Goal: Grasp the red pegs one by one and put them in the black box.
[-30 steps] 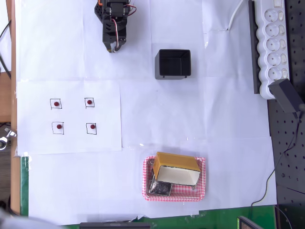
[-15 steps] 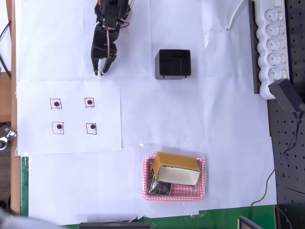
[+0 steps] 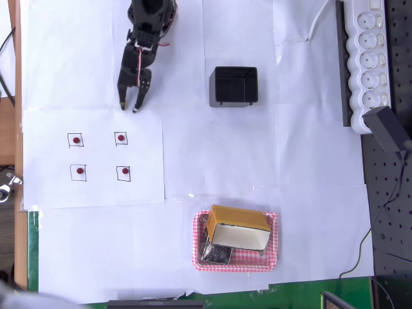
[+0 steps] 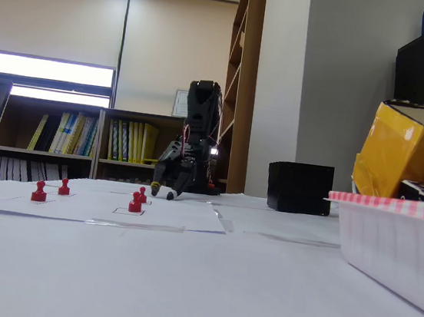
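pegs (image 4: 135,202) upright, knobs up

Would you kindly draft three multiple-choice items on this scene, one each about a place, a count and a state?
1. In the overhead view, where does the gripper hang?
A. Over the black box
B. Above the upper right red peg, short of its sheet
C. Over the checked tray

2. How many red pegs stand on the paper squares?
A. Two
B. Three
C. Four

3. How are the jaws?
A. Parted, holding nothing
B. Shut on a peg
C. Shut on the black box's wall

Answers: 1 B, the tips sit just above that peg's sheet; 2 C, four pegs fill the squares, the black box looks empty; 3 A, a gap shows between the tips.
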Available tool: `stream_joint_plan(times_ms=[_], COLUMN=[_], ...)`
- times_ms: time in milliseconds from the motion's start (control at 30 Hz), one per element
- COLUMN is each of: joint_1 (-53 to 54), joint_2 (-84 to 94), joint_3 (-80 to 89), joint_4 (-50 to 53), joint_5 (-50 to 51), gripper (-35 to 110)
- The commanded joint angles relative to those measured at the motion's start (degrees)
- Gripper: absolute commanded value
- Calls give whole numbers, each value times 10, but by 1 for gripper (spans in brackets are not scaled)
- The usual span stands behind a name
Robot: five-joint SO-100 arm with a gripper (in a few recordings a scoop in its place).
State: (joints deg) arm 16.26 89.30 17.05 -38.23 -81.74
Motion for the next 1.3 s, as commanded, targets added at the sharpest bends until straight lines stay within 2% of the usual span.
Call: stream_joint_plan(times_ms=[0,267,633,867,1033,1100,1167,1267], joint_1=[4,7,12,13,16,16,11,-33], joint_2=[65,161,202,203,193,137,44,-65], joint_3=[71,180,236,234,221,230,287,460], joint_4=[-35,-52,-52,-50,-37,69,310,744], joint_5=[-12,-34,-54,-45,-30,-27,-41,-113], gripper=[13,14,13,0,0,0,0,0])
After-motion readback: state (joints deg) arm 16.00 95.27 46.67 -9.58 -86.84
